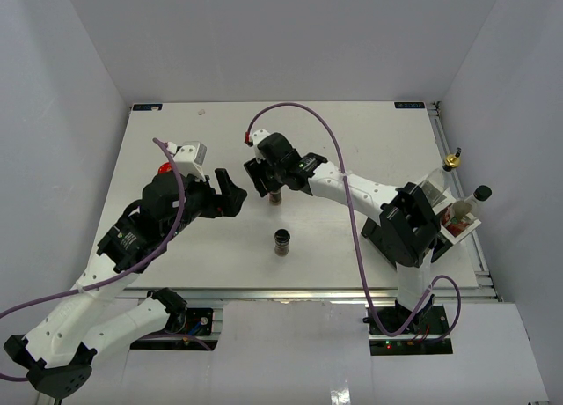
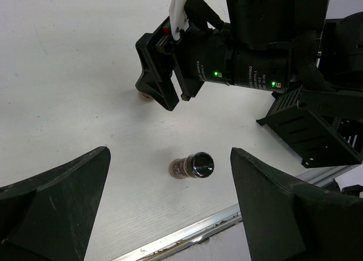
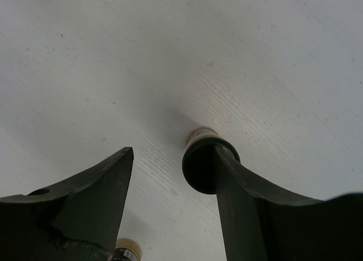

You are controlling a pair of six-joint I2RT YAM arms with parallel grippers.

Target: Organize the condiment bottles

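Two small dark black-lidded jars stand mid-table. The far jar (image 1: 275, 198) is under my right gripper (image 1: 266, 181), which is open. In the right wrist view this jar (image 3: 199, 159) stands between the fingers of the right gripper (image 3: 173, 150), against the right finger (image 3: 244, 204). The near jar (image 1: 282, 242) stands alone; in the left wrist view the near jar (image 2: 193, 165) lies below my open, empty left gripper (image 2: 169, 154). A red-capped jar (image 1: 165, 169) peeks from behind the left arm. The gold-topped bottle (image 1: 451, 161) and the tall black-capped bottle (image 1: 480, 195) stand at the right edge.
The right arm's base mount (image 1: 383, 321) sits at the table's front right. A metal rail (image 1: 308, 292) runs along the near edge. The left gripper (image 1: 230, 192) is close to the right gripper's left side.
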